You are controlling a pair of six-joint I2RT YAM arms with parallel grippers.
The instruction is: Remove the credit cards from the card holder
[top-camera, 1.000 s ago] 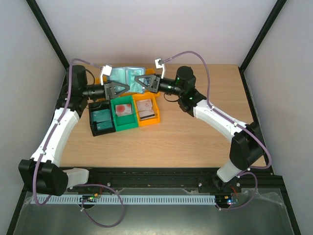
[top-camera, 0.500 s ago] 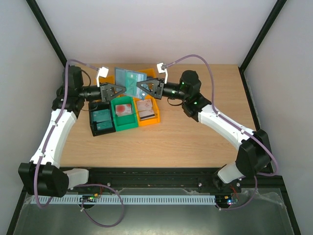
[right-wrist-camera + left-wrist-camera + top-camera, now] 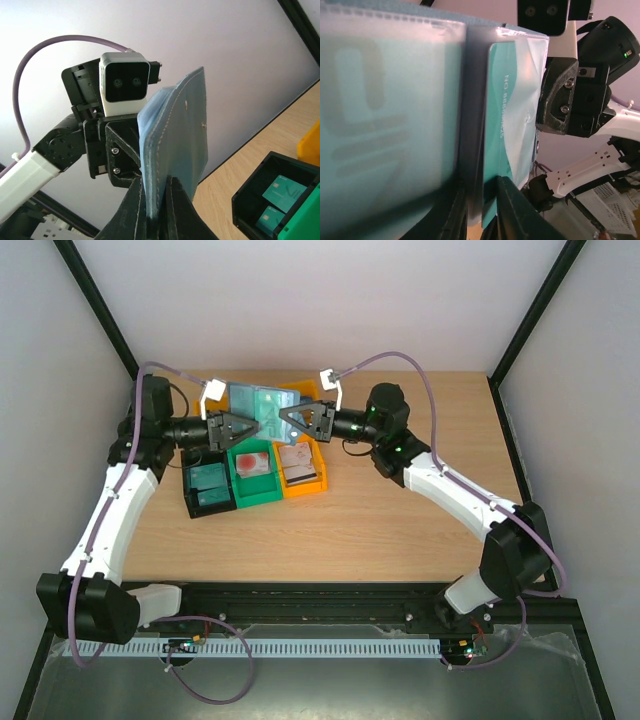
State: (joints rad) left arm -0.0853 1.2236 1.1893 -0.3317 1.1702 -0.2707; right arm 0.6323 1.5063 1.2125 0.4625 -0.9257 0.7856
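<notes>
The teal-blue card holder (image 3: 262, 403) hangs open in the air above the bins, held between both grippers. My right gripper (image 3: 287, 420) is shut on its outer cover edge, seen close in the right wrist view (image 3: 155, 212) with the holder (image 3: 175, 130) upright. My left gripper (image 3: 244, 424) is opening at the holder's left edge. In the left wrist view the left gripper (image 3: 485, 215) straddles a teal credit card (image 3: 505, 125) together with the grey sleeve edge (image 3: 470, 125). A pale sleeve (image 3: 385, 115) with another card inside fills the left of that view.
Below the holder stand a black bin (image 3: 207, 488) holding teal cards (image 3: 282, 192), a green bin (image 3: 254, 472) with a red-and-white card, and an orange bin (image 3: 300, 465) with cards. Another orange bin (image 3: 303, 390) sits behind. Bare wooden table (image 3: 400, 530) lies to the right.
Both grippers have kept the holder in the air and drawn it slightly forward. In the last half second it shifted slightly left and levelled.
</notes>
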